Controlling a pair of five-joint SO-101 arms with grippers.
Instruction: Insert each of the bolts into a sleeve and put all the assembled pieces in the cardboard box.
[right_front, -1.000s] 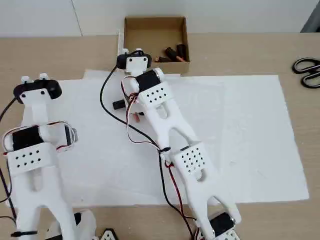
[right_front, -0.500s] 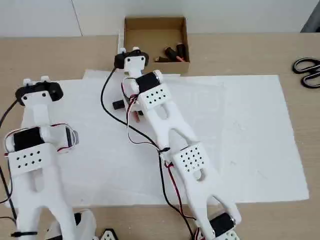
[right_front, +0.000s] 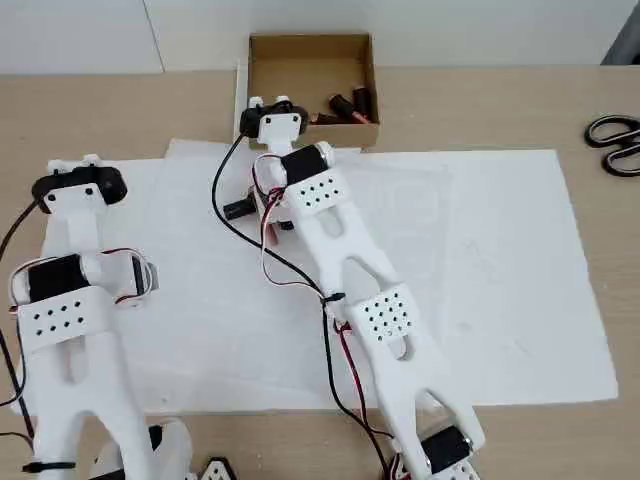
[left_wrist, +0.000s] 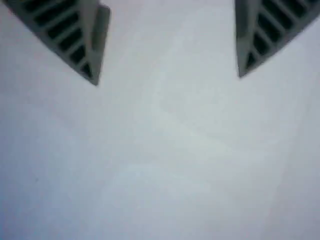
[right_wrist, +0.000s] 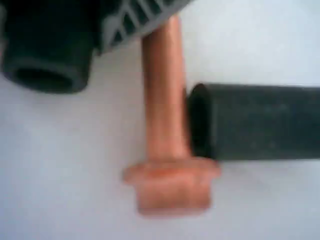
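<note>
bolt (right_wrist: 167, 150): copper-orange
sleeve (right_wrist: 255, 122): matt black
cardboard box (right_front: 295, 75): plain brown
paper sheet (right_front: 480, 250): white
bench (right_front: 120, 110): pale wood grain
scissors (right_front: 615, 143): black handles
left end effector (left_wrist: 167, 79): grey, dark slatted ribs

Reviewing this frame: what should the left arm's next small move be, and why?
Probably swing the left claw toward the copper bolt. The claw is open over bare white paper, gripping nothing, while the bolt lies loose on the paper, crosswise against the open end of a black sleeve, not inserted.
</note>
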